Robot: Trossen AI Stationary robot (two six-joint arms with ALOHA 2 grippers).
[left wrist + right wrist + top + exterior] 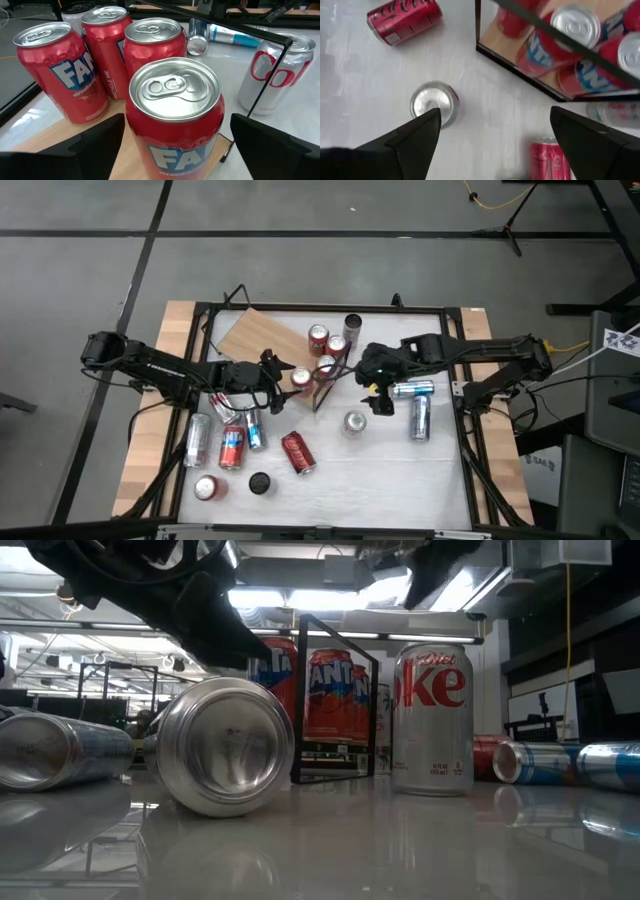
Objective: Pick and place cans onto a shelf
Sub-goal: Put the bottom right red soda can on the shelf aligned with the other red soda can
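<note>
Left gripper (pixel 283 377) sits at the black-framed end of the shelf (pixel 262 335), fingers spread wide on either side of a red Fanta can (pixel 174 117). Can stands upright on the board, long axis vertical, silver top up, pull tab visible. Fingers (pixel 90 142) flank the can with gaps showing on both sides; cannot tell whether either pad touches it.

Behind that can in the left wrist view: three more red cans (pixel 102 50) upright on the wooden board, close together, tops up. Beyond the thin black frame (pixel 272 75), a silver Diet Coke can (pixel 277 72) stands upright on the white table (pixel 400 470), just off the shelf end.

Right gripper (pixel 377 395) hovers above the table right of the shelf, fingers wide apart, holding nothing. Looking down between them, the same silver can (pixel 434 104) is seen top-on, axis vertical.

Loose cans on the table, all lying on their sides:
- a red Coca-Cola can (pixel 298 452) near table centre, axis diagonal.
- silver-and-blue cans (pixel 416 404) by the right arm, one lying across the table, one lying front to back.
- a cluster (pixel 222 442) under the left arm, axes roughly front to back.

One red can (pixel 207 487) stands upright near the front left, beside a small black disc (pixel 259 482).

Low view: a can on its side (pixel 225 745) shows its round end to the camera.
</note>
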